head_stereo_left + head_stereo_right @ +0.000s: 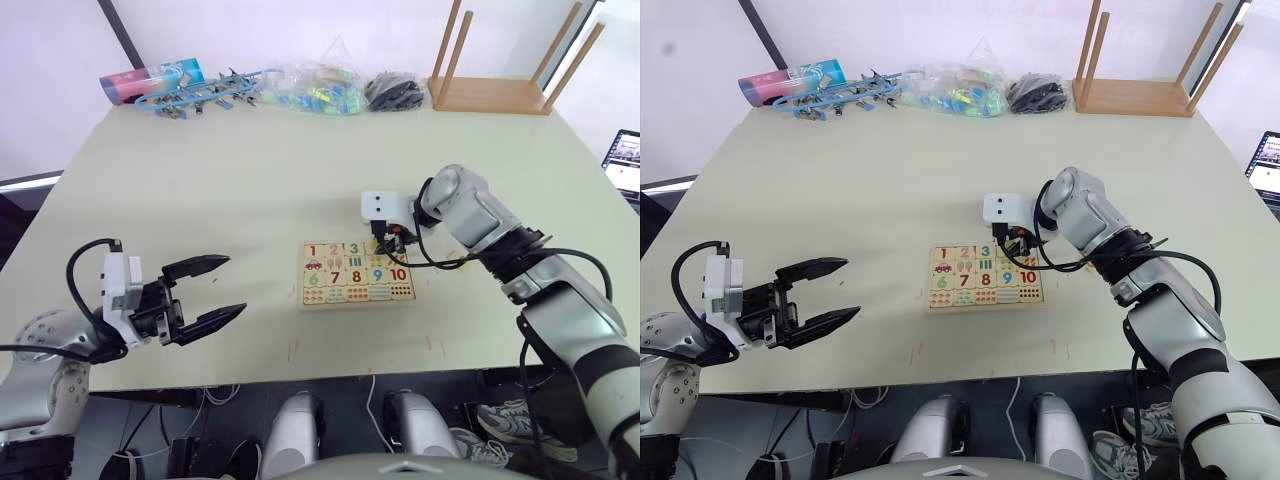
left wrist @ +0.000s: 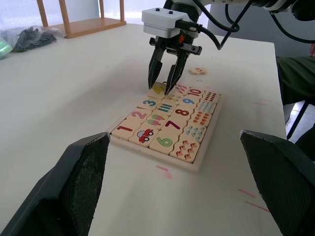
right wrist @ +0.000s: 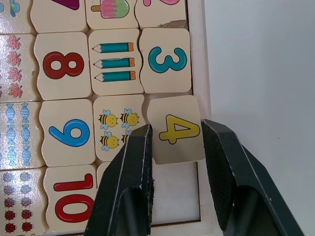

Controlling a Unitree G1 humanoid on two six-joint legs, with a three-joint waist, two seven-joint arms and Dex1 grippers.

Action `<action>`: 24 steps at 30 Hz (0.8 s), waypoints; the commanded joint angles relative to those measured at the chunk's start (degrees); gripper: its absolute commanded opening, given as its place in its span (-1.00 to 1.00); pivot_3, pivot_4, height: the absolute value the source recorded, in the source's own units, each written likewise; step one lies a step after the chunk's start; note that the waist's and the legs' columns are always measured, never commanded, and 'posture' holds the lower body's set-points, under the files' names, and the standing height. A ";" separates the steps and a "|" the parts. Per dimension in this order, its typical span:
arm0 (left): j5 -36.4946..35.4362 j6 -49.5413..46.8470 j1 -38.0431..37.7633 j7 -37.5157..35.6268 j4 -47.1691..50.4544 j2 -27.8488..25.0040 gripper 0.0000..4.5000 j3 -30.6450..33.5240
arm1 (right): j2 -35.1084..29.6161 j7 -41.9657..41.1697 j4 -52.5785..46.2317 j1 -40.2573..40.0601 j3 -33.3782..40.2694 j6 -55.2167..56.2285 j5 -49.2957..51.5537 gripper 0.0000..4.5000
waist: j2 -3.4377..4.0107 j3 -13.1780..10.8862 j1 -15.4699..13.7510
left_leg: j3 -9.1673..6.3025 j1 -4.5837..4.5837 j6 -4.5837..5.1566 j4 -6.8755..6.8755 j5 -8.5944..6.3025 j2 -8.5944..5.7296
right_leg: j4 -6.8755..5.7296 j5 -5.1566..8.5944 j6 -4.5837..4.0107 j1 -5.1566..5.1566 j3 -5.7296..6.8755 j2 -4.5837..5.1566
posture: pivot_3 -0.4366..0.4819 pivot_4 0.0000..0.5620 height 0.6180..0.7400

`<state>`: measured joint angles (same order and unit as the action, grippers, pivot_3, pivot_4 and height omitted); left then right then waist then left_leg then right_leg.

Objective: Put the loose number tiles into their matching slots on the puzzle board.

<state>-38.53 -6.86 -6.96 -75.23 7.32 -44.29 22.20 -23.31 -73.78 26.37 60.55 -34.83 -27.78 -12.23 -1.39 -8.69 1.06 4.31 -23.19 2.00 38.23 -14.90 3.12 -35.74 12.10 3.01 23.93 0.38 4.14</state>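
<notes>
The left claw [image 1: 222,288] hovers spread over the bench [image 1: 200,190], well left of the puzzle board [image 1: 356,273]. The right claw [image 3: 175,132] straddles the 4 tile [image 3: 175,129] at its slot beside the 3 tile [image 3: 166,60], fingers slightly parted. The 5 tile [image 2: 198,71] lies loose beyond the board.

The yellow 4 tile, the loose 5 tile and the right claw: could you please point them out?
4 tile [image 3: 178,130], right wrist view, printed face.
5 tile [image 2: 198,71], left wrist view, top face.
Right claw [image 2: 166,88], left wrist view, between fingertips.
</notes>
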 commanded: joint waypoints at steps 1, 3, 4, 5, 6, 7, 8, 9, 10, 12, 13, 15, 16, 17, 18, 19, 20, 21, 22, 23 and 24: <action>-0.86 0.85 0.13 -0.36 1.08 -0.03 1.00 1.71 | -0.12 -1.06 -0.86 0.36 0.98 0.55 0.22 -0.60 | 0.00 0.00 0.01 | 0.00 0.00 0.00 0.00 0.00 0.00 | 0.00 0.00 0.00 0.00 0.00 0.00 | -0.05 -0.47 1.00; -0.85 0.84 0.16 -0.43 1.01 -0.03 1.00 1.64 | -0.12 -1.14 -0.87 0.34 1.01 0.58 0.24 -0.60 | 0.00 0.00 0.01 | 0.00 0.00 -0.01 0.00 0.00 0.00 | 0.00 0.00 0.00 0.00 0.00 0.00 | -0.05 -0.47 1.00; -0.82 0.85 0.21 -0.46 0.94 -0.03 1.00 1.59 | -0.15 -1.26 -0.91 0.34 1.01 0.59 0.29 -0.60 | 0.00 0.00 0.01 | 0.00 0.00 -0.01 0.00 -0.01 0.00 | 0.00 0.00 0.00 0.00 0.00 0.00 | -0.05 -0.47 1.00; -0.80 0.89 0.28 -0.51 0.81 -0.02 1.00 1.57 | -0.15 -1.42 -1.01 0.34 1.04 0.53 0.38 -0.60 | 0.00 0.00 0.01 | -0.01 0.00 -0.01 -0.01 -0.01 0.00 | 0.00 0.00 0.00 0.00 0.00 0.00 | -0.05 -0.47 1.00; -0.77 0.93 0.35 -0.55 0.68 -0.02 1.00 1.55 | -0.13 -1.50 -1.05 0.36 1.07 0.50 0.43 -0.60 | 0.00 0.00 0.00 | 0.00 0.00 -0.01 -0.01 -0.01 0.00 | 0.00 0.00 0.00 0.00 0.00 0.00 | -0.05 -0.47 1.00; -0.75 0.96 0.39 -0.59 0.59 -0.01 1.00 1.54 | -0.12 -1.54 -1.05 0.37 1.09 0.51 0.43 -0.60 | 0.00 0.00 0.00 | 0.00 0.00 -0.01 -0.01 -0.01 0.00 | 0.00 0.00 0.00 0.00 0.00 0.00 | -0.05 -0.47 1.00; -0.73 0.99 0.42 -0.64 0.52 0.01 1.00 1.51 | -0.11 -1.56 -1.05 0.38 1.12 0.55 0.41 -0.60 | 0.00 0.00 0.00 | 0.00 0.00 -0.01 -0.01 -0.01 0.00 | 0.01 0.00 0.00 0.00 0.00 0.00 | -0.05 -0.47 1.00; -0.71 1.00 0.47 -0.68 0.44 0.01 1.00 1.49 | -0.07 -1.56 -0.98 0.41 1.14 0.58 0.39 -0.60 | 0.00 0.00 0.00 | 0.00 0.00 -0.01 -0.01 -0.01 0.00 | 0.01 0.00 0.00 0.00 0.00 0.00 | -0.05 -0.47 1.00; -0.69 1.01 0.51 -0.72 0.38 0.02 1.00 1.47 | -0.04 -1.55 -0.92 0.43 1.17 0.60 0.37 -0.60 | 0.00 0.00 0.00 | -0.01 0.00 -0.01 -0.01 -0.01 0.00 | 0.01 0.00 0.00 0.00 0.00 0.00 | -0.05 -0.47 1.00; -0.63 1.03 0.57 -0.83 0.26 0.04 1.00 1.44 | -0.02 -1.54 -0.83 0.47 1.19 0.66 0.33 -0.60 | 0.01 0.00 0.00 | 0.00 0.00 -0.02 -0.01 -0.01 0.00 | 0.01 0.00 0.00 0.00 0.00 0.00 | -0.05 -0.47 1.00; -0.59 1.05 0.59 -0.88 0.21 0.05 1.00 1.43 | -0.02 -1.54 -0.79 0.48 1.19 0.68 0.31 -0.60 | 0.01 0.00 0.00 | -0.01 0.00 -0.02 -0.01 -0.01 0.00 | 0.02 0.00 0.00 0.00 0.00 0.00 | -0.05 -0.47 1.00; -0.51 1.09 0.68 -1.01 0.06 0.06 1.00 1.38 | -0.09 -1.56 -0.68 0.52 1.19 0.83 0.26 -0.60 | 0.01 0.00 0.00 | -0.01 0.00 -0.02 -0.01 -0.01 0.00 | 0.02 0.00 0.00 0.00 0.01 0.00 | -0.05 -0.47 1.00; -0.49 1.09 0.71 -1.05 0.02 0.06 1.00 1.37 | -0.10 -1.56 -0.65 0.54 1.19 0.87 0.25 -0.60 | 0.01 0.00 0.00 | -0.01 0.00 -0.02 -0.01 -0.01 0.00 | 0.02 0.00 0.00 0.00 0.01 0.00 | -0.05 -0.47 1.00; -0.46 1.10 0.77 -1.08 -0.06 0.06 1.00 1.34 | -0.12 -1.58 -0.60 0.56 1.18 0.91 0.22 -0.60 | 0.01 0.00 0.00 | -0.01 0.00 -0.02 -0.01 -0.01 0.00 | 0.02 0.00 0.00 0.00 0.01 0.00 | -0.05 -0.47 1.00; -0.43 1.12 0.82 -1.08 -0.10 0.07 1.00 1.31 | -0.16 -1.62 -0.61 0.56 1.17 0.92 0.20 -0.60 | 0.01 -0.01 0.00 | -0.01 0.00 -0.02 -0.01 -0.01 0.00 | 0.02 0.00 0.00 0.00 0.01 0.00 | -0.05 -0.47 1.00; -0.39 1.16 0.90 -1.07 -0.15 0.11 1.00 1.27 | -0.16 -1.58 -0.57 0.59 1.20 0.91 0.17 -0.60 | 0.01 -0.01 0.00 | -0.01 0.00 -0.02 -0.01 -0.01 0.00 | 0.02 0.00 0.00 0.00 0.01 0.00 | -0.05 -0.47 1.00; -0.35 1.19 0.99 -1.07 -0.23 0.12 1.00 1.23 | -0.14 -1.53 -0.49 0.63 1.22 0.92 0.14 -0.60 | 0.01 -0.01 0.00 | -0.01 0.00 -0.02 -0.01 -0.01 0.00 | 0.02 0.00 0.00 0.00 0.01 0.00 | -0.05 -0.47 1.00; -0.32 1.22 1.05 -1.07 -0.28 0.15 1.00 1.19 | -0.15 -1.47 -0.44 0.69 1.25 0.89 0.11 -0.60 | 0.01 -0.01 0.00 | -0.01 0.00 -0.02 -0.01 -0.01 0.00 | 0.02 0.00 0.00 0.00 0.01 0.00 | -0.05 -0.47 1.00; -0.30 1.25 1.10 -1.08 -0.31 0.18 1.00 1.15 | -0.17 -1.48 -0.41 0.74 1.26 0.87 0.09 -0.60 | 0.01 -0.01 0.00 | -0.01 0.00 -0.02 -0.01 -0.01 0.00 | 0.02 0.00 0.00 0.01 0.01 0.00 | -0.05 -0.47 1.00; -0.25 1.29 1.20 -1.08 -0.39 0.20 1.00 1.08 | -0.18 -1.52 -0.30 0.84 1.29 0.92 0.10 -0.60 | 0.01 -0.01 0.00 | -0.01 0.00 -0.02 -0.01 -0.01 0.00 | 0.02 0.00 0.00 0.01 0.01 0.00 | -0.05 -0.47 1.00; -0.22 1.33 1.33 -1.11 -0.48 0.23 1.00 1.01 | -0.20 -1.52 -0.15 0.96 1.32 1.01 0.09 -0.60 | 0.01 -0.01 0.00 | -0.01 0.00 -0.02 -0.01 -0.01 0.00 | 0.02 0.00 0.00 0.01 0.01 0.00 | -0.05 -0.47 1.00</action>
<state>-38.42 -6.66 -6.08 -76.07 6.21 -44.07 22.19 -23.31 -74.70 26.37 60.54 -34.83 -27.21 -12.25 -1.38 -8.69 1.06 4.30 -23.19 1.98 38.21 -14.91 3.12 -35.72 12.10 3.01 23.94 0.39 4.14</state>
